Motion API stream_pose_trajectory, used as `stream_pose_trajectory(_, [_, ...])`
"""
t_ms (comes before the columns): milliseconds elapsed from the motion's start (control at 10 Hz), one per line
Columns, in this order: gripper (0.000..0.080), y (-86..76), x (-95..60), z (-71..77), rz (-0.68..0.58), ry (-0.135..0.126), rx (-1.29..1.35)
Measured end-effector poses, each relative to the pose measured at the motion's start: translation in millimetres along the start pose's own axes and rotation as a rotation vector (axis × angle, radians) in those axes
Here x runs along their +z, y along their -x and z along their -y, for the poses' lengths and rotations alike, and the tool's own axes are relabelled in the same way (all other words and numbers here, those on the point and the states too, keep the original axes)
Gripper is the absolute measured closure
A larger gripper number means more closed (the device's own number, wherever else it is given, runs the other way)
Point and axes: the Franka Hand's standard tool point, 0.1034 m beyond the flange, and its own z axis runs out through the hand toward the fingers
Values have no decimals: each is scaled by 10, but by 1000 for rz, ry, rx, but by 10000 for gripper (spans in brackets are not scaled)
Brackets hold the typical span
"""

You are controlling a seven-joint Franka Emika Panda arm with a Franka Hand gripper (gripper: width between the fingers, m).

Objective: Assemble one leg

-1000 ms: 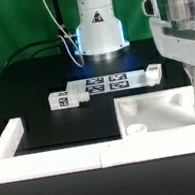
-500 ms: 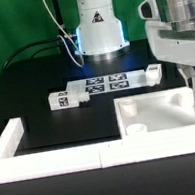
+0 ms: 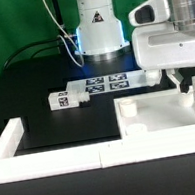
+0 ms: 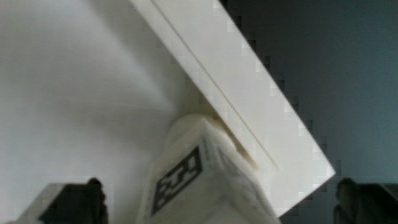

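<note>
gripper | jaws spread wide, gripping nothing | leg stands upright in panel's corner socket near table's right edge | off-centre pinch could tip it

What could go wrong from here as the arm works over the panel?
1. In the wrist view the leg stands in the panel's corner socket, beside the raised rim; a descent might catch that rim or tip the leg.
2. The fingertips sit at the frame edge, so alignment on the leg is hard to confirm.
3. In the exterior view the arm hides the panel's right end, so contact there goes unseen.
</note>
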Motion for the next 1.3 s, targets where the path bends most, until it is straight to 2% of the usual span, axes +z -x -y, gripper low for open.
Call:
stream_pose_trajectory(100, [151,-27,-11,15,-18,10,-162])
stream_pose_trajectory(200, [151,-71,-23,30,-46,8,-294])
stream_pose_trajectory(300, [151,-68,-19,32,-46,4,-263])
stream_pose_trajectory(400, [278,-69,-19,30,-47,4,-262])
stream_pose_trajectory(500, [278,-69,-19,31,-46,2,-249])
stream_pose_trajectory(600, [413,-66,-18,37,-46,-2,-145])
stream_pose_trajectory(700, [511,-70,-16,17,-46,-1,-70])
stream_pose_trajectory(1100, [511,-71,-11,-21,-46,1,391])
stream_pose_trajectory(1200, [511,-66,-6,-33,-38,-12,591])
stream_pose_trajectory(1300, [511,-63,-1,-52,-18,-40,843])
